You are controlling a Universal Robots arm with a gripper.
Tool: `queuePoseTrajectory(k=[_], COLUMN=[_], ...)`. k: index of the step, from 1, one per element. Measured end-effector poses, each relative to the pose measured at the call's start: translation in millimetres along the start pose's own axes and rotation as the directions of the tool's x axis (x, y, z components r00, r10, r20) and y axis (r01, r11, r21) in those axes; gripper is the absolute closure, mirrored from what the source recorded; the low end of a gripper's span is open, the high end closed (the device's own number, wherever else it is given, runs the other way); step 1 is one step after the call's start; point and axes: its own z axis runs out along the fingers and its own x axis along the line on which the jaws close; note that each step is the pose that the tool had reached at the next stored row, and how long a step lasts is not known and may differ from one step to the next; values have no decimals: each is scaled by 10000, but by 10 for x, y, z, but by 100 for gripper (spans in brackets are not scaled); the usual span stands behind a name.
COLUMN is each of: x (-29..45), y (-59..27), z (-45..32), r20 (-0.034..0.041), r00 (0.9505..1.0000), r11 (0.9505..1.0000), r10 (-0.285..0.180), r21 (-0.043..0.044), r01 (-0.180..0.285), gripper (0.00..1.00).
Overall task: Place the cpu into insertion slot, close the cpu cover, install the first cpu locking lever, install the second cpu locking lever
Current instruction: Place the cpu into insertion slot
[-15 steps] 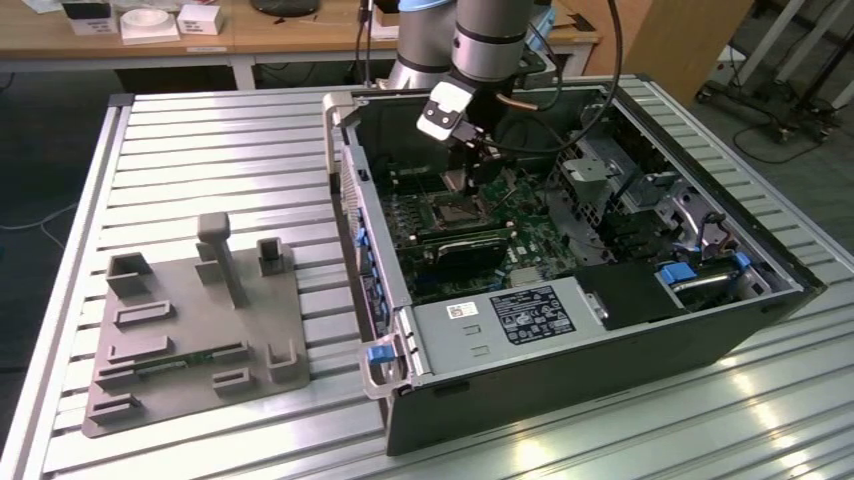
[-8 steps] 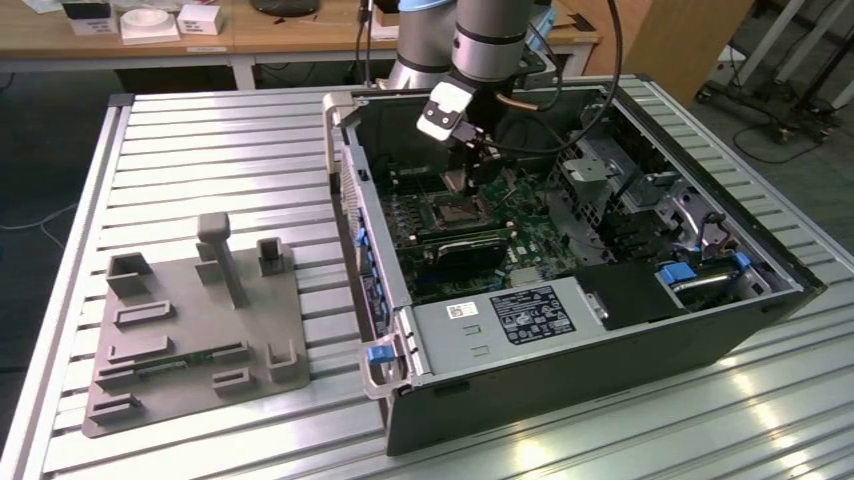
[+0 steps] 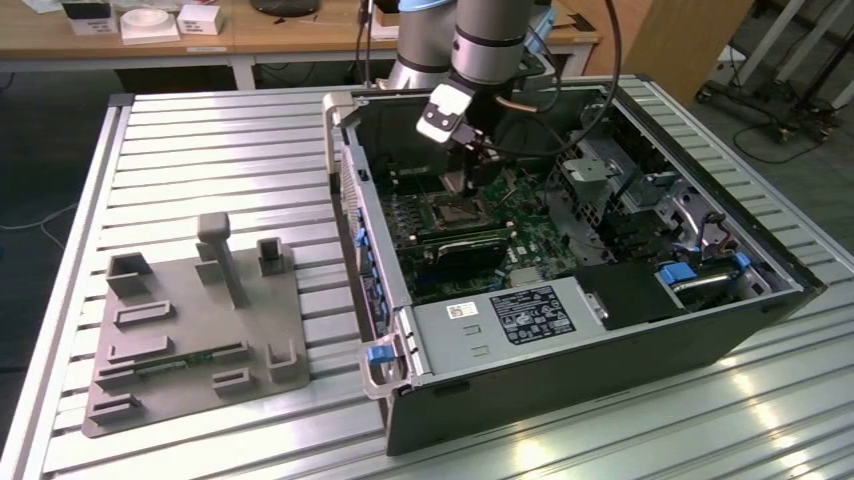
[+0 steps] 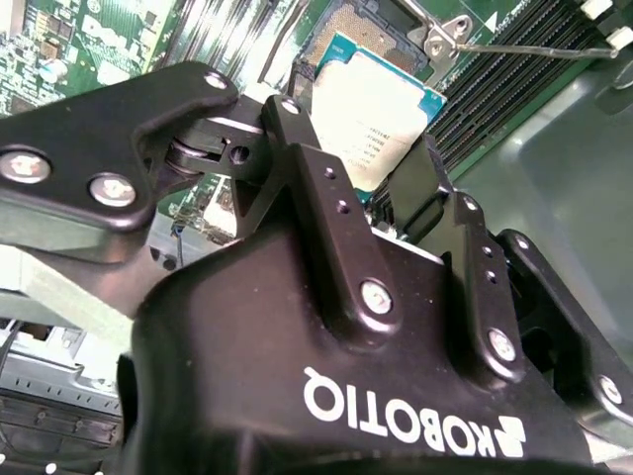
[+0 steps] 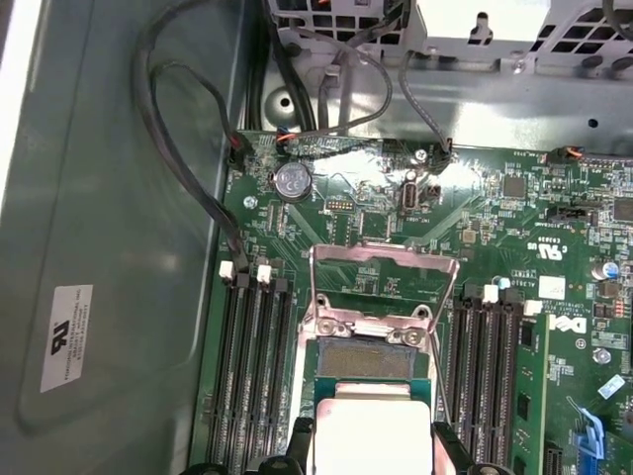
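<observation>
Nearest the lens in the second wrist view is the black body of the pincer [image 4: 356, 134]. Its fingers [image 4: 326, 198] are clamped on opposite edges of the cpu [image 4: 376, 99], metal top towards us.

In the first wrist view the chip partly overlaps the insertion slot [image 5: 371, 361]. We cannot tell whether it touches the contacts yet. The cpu cover [image 5: 386, 254] stands raised beyond the slot.

Our judgement for the step:
- Hold the chip level.
- Square its edges to the socket rim.
- Lower it straight, with no sideways slide.

The first wrist view gives chip-to-rim alignment and cover clearance. The second wrist view gives the grip itself. The exterior view gives the arm reaching into the open computer case [image 3: 587, 370] on the bench [image 3: 200, 140], with a grey fixture plate [image 3: 174, 340] well apart on the exterior view's left.
</observation>
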Motion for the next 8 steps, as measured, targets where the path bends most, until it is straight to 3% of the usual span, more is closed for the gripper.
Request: queuePoseTrajectory(k=[4,8], x=[2,6], y=[-2,-3], z=[39,70], r20=[-6,-21], r00=[10000,10000], r11=[10000,9996], r10=[4,16], r21=[88,271], r01=[-3,-16], gripper=[46,46])
